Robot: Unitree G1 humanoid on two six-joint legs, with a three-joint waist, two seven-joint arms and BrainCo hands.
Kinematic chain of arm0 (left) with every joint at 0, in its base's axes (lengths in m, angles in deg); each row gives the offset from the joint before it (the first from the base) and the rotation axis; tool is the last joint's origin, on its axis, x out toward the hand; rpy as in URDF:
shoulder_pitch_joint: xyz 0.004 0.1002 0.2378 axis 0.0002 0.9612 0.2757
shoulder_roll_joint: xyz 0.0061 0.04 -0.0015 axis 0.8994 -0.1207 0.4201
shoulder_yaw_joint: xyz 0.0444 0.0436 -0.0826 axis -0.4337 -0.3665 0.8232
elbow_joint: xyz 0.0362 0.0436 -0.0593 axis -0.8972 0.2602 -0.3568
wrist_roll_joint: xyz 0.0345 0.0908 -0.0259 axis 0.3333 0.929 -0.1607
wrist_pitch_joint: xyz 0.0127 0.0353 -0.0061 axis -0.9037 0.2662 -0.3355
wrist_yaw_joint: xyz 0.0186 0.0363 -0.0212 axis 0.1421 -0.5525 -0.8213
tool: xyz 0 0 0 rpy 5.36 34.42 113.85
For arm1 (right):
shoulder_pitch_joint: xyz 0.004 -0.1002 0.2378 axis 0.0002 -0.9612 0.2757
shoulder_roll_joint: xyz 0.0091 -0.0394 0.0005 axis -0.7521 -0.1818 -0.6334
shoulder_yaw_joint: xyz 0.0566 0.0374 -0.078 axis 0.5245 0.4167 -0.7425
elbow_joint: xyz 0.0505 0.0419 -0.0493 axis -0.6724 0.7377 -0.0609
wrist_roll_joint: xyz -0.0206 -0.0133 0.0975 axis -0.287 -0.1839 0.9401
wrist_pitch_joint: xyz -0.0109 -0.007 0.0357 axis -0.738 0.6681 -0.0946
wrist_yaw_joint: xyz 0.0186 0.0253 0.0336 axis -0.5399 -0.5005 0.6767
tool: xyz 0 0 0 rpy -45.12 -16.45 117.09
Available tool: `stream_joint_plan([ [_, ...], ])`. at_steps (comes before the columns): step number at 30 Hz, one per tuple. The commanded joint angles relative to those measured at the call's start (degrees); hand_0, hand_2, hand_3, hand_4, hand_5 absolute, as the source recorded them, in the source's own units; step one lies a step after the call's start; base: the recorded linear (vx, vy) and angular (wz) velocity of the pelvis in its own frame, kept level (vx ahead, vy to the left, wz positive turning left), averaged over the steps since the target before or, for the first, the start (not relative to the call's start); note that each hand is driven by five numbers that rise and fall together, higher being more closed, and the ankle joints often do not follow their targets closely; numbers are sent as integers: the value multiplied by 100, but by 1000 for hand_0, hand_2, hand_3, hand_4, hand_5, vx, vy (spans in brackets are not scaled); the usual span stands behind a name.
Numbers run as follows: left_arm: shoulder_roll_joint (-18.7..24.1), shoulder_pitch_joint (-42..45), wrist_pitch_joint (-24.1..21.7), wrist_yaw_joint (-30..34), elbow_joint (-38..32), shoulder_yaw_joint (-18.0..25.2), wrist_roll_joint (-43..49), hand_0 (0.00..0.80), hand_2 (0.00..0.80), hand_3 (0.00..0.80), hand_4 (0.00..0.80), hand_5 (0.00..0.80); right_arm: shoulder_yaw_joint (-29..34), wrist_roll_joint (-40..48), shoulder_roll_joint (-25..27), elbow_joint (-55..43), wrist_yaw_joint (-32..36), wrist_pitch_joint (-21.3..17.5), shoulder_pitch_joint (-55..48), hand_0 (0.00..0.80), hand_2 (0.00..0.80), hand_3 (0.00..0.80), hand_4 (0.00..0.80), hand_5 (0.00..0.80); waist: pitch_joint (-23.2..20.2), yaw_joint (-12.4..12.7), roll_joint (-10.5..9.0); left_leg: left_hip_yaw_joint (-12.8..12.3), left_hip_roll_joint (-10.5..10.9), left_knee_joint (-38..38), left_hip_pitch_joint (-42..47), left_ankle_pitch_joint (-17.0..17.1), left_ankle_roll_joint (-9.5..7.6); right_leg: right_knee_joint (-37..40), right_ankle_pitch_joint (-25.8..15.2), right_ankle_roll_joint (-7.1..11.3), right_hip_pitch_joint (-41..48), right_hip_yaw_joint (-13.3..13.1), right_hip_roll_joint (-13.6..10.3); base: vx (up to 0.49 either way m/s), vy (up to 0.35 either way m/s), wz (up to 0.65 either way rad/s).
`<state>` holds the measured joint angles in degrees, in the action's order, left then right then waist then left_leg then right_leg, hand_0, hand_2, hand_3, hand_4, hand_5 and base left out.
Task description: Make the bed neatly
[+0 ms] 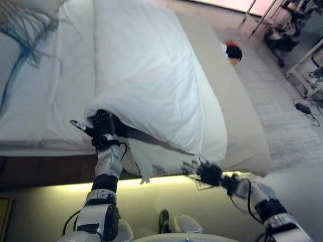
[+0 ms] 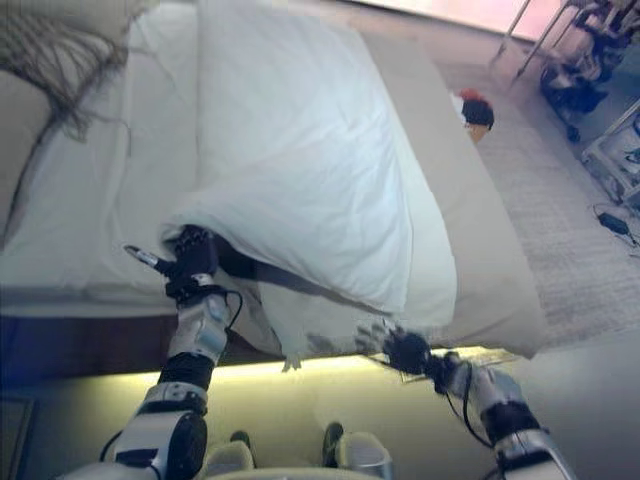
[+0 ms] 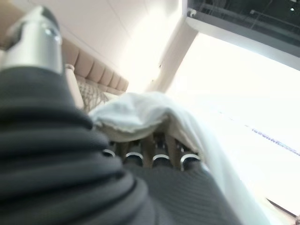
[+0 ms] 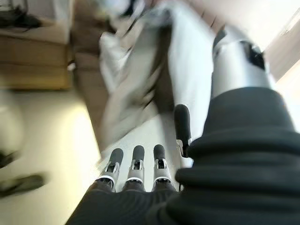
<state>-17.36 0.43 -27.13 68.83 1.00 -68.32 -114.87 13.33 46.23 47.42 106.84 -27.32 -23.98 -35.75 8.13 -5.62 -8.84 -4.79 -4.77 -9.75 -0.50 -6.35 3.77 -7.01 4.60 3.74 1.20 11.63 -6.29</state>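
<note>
A white duvet (image 1: 151, 75) lies across the bed, over a white sheet (image 1: 45, 101). Its near edge is raised and folded at the bed's near long side. My left hand (image 1: 103, 127) is at that raised edge, with the thumb sticking out to the left and the fingers under the cloth. In the left wrist view the duvet's edge (image 3: 131, 115) drapes over my fingers and hides their tips. My right hand (image 1: 208, 172) is by the duvet's lower corner (image 1: 212, 151) at the bed's near long side. It is open, with straight fingers (image 4: 136, 161) that hold nothing.
A fringed throw (image 1: 25, 25) lies at the bed's far left. A red and black object (image 1: 232, 51) sits on the rug (image 1: 282, 116) to the right of the bed. Metal racks and a cart (image 1: 298, 30) stand at the far right. A lit strip (image 1: 75, 185) runs under the bed's near long side.
</note>
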Motion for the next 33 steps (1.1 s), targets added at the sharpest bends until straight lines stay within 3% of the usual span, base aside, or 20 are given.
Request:
stream_joint_plan([
  [1,684,-349,438,853,27,346,55,0,0,0,0,0,375,-287,-161,674,360,-90,-273,0,0,0,0,0,-621,98,339,-67,80,423,133,172,17,-98,15,159,-129,-77,-62,-12,50,-5],
  [7,888,-348,589,929,248,741,55,0,0,0,0,0,981,-22,-564,1740,79,-589,-445,0,0,0,0,0,-828,129,507,-49,166,757,367,209,0,178,-113,249,81,-81,-111,-52,22,-3],
  [17,706,-315,-349,121,-584,711,55,0,0,0,0,0,1271,424,-849,2375,-390,-1117,125,0,0,0,0,0,-1055,585,641,325,322,1089,494,281,-42,536,-225,280,354,102,-171,-92,6,9],
  [24,777,43,27,105,-337,862,55,0,0,0,0,0,1167,346,-1134,2495,-326,-1317,608,0,0,0,0,0,-1094,969,738,387,446,1446,568,431,-138,432,-423,398,402,496,-292,-151,2,7],
  [25,852,15,165,161,-199,843,55,0,0,0,0,0,1112,343,-1197,2541,-335,-1357,699,0,0,0,0,0,-1071,999,740,458,503,1447,545,440,-221,-8,-420,422,333,420,-259,-242,7,5],
  [26,901,-53,257,212,-84,768,55,0,0,0,0,0,1003,436,-1220,2576,-317,-1423,748,0,0,0,0,0,-1025,978,764,561,556,1440,520,446,-315,-930,-367,469,95,204,-154,-255,8,5],
  [28,891,-94,218,176,-83,594,55,0,0,0,0,0,897,550,-1222,2626,-257,-1479,794,0,0,0,0,0,-960,934,784,757,587,1433,457,533,-367,-1790,-401,453,-373,-117,44,-222,-58,3],
  [29,842,-96,121,137,-122,498,55,0,0,0,0,0,875,591,-1217,2615,-239,-1441,811,0,0,0,0,0,-945,952,728,906,616,1424,371,630,-330,-1416,-201,339,-358,-253,160,-190,-180,18],
  [30,784,-62,44,173,-95,499,55,0,0,0,0,0,846,560,-1189,2658,-191,-1415,806,0,0,0,0,0,-950,1030,662,950,619,1406,194,753,-228,-878,31,212,-80,-178,219,-133,-183,38],
  [33,903,70,147,244,53,696,55,0,0,0,0,0,906,306,-1060,2825,-157,-1393,707,0,0,0,0,0,-879,1124,608,819,629,1356,-269,1038,-29,-101,287,44,559,-124,405,-100,-111,57],
])
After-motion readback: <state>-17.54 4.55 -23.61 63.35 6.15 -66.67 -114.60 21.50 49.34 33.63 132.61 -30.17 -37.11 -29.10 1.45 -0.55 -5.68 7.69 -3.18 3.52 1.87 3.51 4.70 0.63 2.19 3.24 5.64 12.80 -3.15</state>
